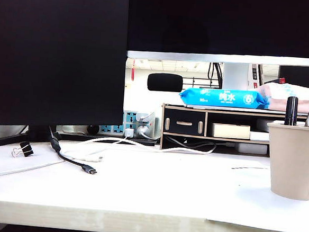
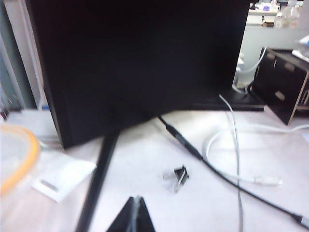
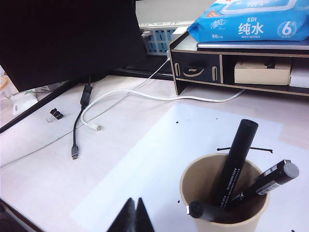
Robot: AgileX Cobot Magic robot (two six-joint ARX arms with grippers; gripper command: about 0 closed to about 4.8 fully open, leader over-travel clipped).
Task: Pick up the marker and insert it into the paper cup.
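The beige paper cup stands upright at the right of the table on a white sheet. Three black markers lean inside it; the tallest marker has white lettering, and marker tops poke above the rim in the exterior view. In the right wrist view the paper cup is close beside my right gripper, which is shut and empty above the sheet. My left gripper is shut with nothing in it, over the desk before the monitor, far from the cup. Neither gripper shows in the exterior view.
A big dark monitor fills the left. Under it lie a black USB cable, white cables and a binder clip. A black desk organizer with a blue wet-wipes pack stands at the back.
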